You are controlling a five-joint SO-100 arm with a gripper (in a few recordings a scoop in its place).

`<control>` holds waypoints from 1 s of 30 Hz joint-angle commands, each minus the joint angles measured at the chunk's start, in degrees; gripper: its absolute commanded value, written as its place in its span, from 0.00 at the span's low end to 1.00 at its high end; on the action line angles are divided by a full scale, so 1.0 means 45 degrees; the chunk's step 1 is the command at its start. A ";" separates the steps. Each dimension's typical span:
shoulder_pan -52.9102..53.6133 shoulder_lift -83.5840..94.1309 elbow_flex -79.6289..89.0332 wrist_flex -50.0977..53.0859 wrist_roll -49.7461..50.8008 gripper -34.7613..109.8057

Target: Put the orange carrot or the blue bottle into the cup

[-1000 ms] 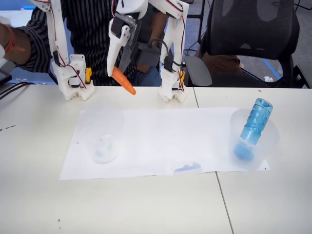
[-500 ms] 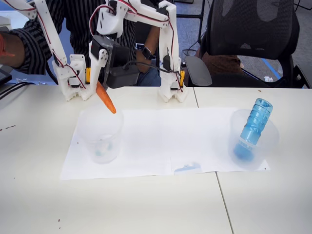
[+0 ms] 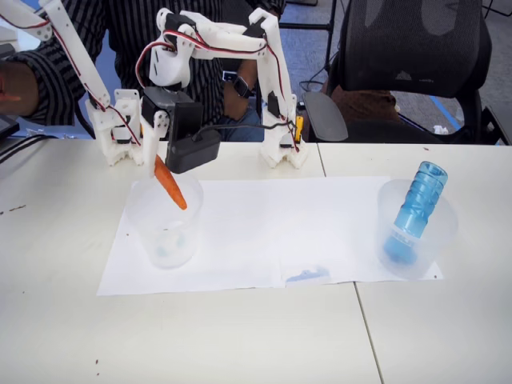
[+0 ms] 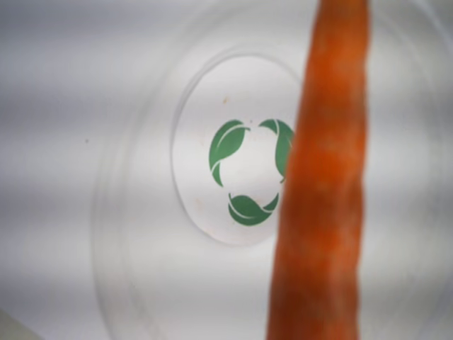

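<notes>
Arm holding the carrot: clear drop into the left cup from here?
Probably yes. The carrot, gripped by the tool, hangs tilted over the cup's open mouth; the wrist view looks straight down to its bare base.

The robot arm (image 3: 216, 36) is built of white plastic links with black servo blocks at the joints, red and black cables looped along it, and a black camera module (image 3: 192, 148) beside its white gripper (image 3: 152, 148).

The cup (image 3: 166, 228) mouth lies open below the carrot (image 3: 170, 183). Bare paper (image 3: 280, 224) between both cups gives passing room; the bottle (image 3: 417, 206) fills the right cup (image 3: 416, 232).
</notes>
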 commanded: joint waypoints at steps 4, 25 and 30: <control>0.0273 0.0918 -0.2500 -0.0078 0.0352 0.32; 0.0273 0.1055 -0.2500 -0.0078 0.0391 0.47; 0.0273 0.1074 -0.2500 -0.0078 0.0371 0.47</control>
